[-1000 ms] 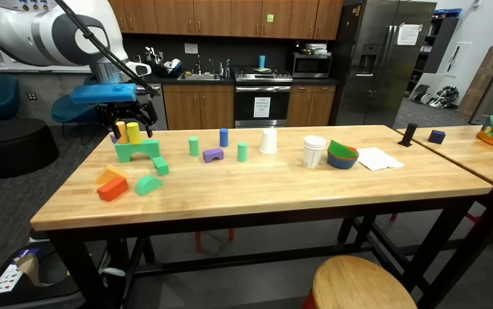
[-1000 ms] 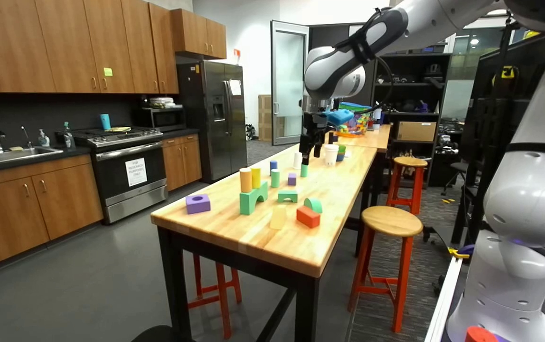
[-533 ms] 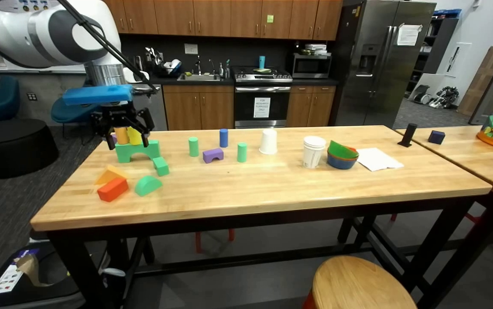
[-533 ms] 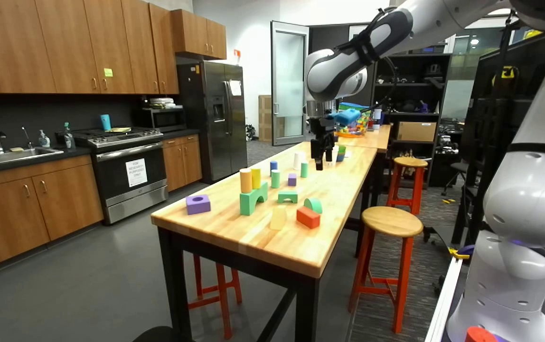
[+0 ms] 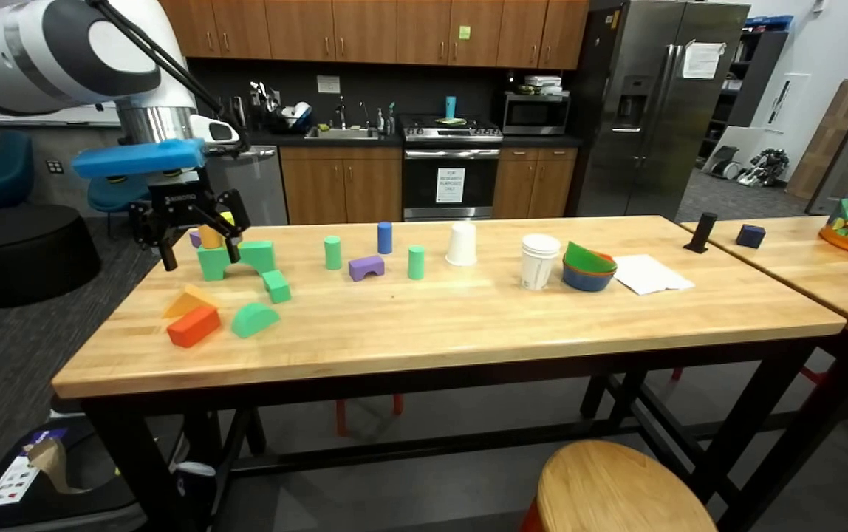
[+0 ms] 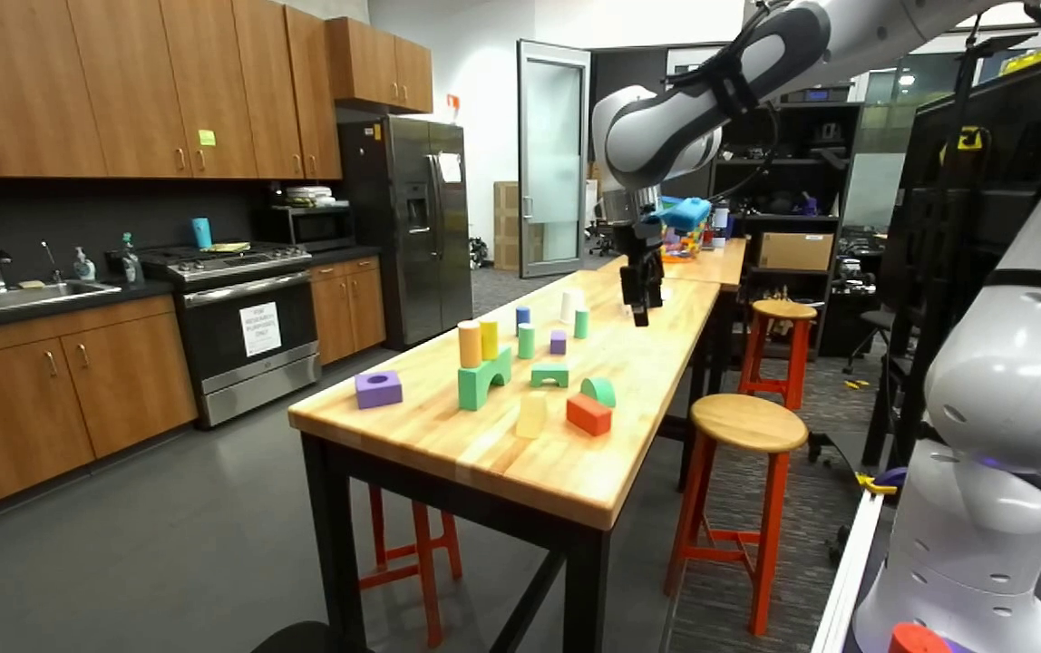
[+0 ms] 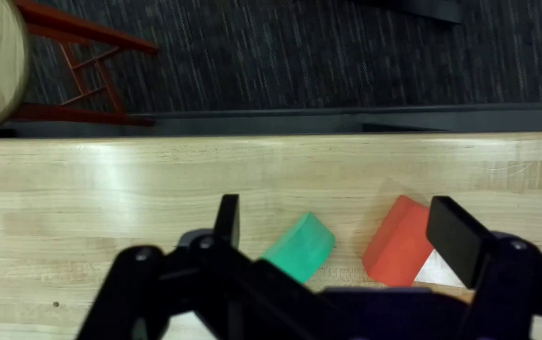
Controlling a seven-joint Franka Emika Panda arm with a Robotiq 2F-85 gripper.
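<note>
Green half-round (image 7: 301,248) lies on the bench (image 7: 157,189), below the empty, wide-spread hand (image 5: 202,261); in the wrist view it shows between the fingertips (image 7: 453,236), long axis slanting, the red block (image 7: 393,248) partly behind one.

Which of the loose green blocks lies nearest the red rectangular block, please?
The half-round green block, a small gap from the red rectangular block; the large green arch, small green arch and green cylinders sit farther away.

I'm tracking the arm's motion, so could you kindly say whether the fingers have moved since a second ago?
Yes: in an exterior view the fingers have come lower and farther left in the picture, away from the fixed stove.
</note>
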